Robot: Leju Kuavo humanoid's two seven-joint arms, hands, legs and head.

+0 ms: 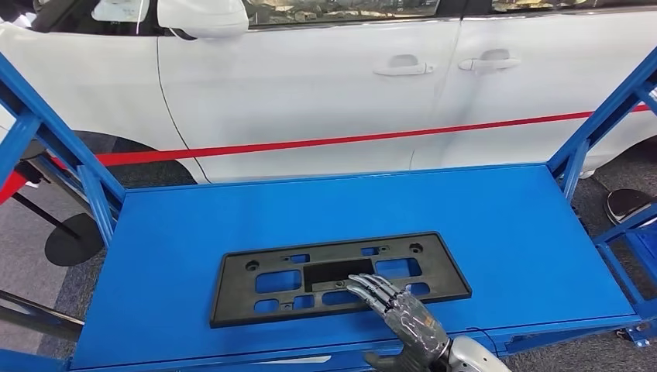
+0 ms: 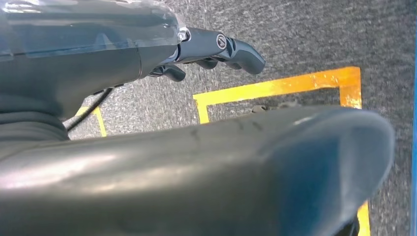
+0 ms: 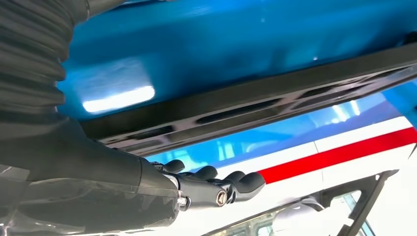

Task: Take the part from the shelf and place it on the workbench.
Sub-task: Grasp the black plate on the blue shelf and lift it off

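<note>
Tabletop [image 1: 511, 232]: blue, flat, framed by blue uprights at left and right. It carries one item.

Part [image 1: 338, 276]: black rectangular plate with cut-out slots and small holes, lying flat on the tabletop, toward the near edge and a little left of centre. In the right wrist view the part [image 3: 255, 105] shows as a dark slotted bar against the blue surface.

Right robot hand [image 1: 399, 306]: comes in from the near right, palm down, fingers stretched out and slightly apart. The fingertips lie over the part's near middle section; whether they press on it or hover just above cannot be told. It grasps nothing. In the right wrist view the right robot hand [image 3: 211, 184] has its fingers extended beside the part, not wrapped round it.

Left robot hand [image 2: 216, 49]: hangs over grey floor [image 2: 295, 39] marked with yellow tape [image 2: 275, 87]; fingers loosely curled with nothing in them.

Car [image 1: 325, 85]: white with a red barrier tape stretched in front of it, standing just beyond the tabletop's far edge.
</note>
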